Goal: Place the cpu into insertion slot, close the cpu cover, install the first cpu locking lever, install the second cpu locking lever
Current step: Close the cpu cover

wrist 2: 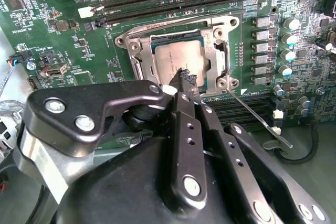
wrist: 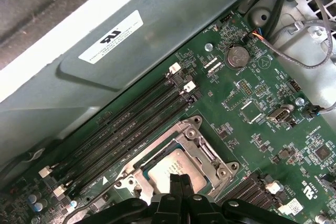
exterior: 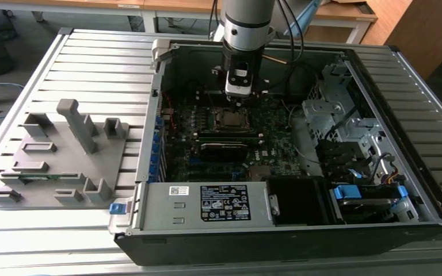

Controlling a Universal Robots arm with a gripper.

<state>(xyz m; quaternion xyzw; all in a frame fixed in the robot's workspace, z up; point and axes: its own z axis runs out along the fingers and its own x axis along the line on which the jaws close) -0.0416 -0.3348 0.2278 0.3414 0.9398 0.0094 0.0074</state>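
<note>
We see the dull grey-brown square cpu (wrist 2: 176, 59) flat in the silver-rimmed insertion slot (wrist 2: 135, 47), framed by the thin silver cpu cover (wrist 2: 214, 61); our black gripper (wrist 2: 185, 78), closed tight on nothing, hangs just above.

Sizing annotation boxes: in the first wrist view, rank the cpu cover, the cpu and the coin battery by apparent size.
Largest: cpu cover.
Then: cpu, its near edge behind the tool.
Smallest: coin battery.
</note>
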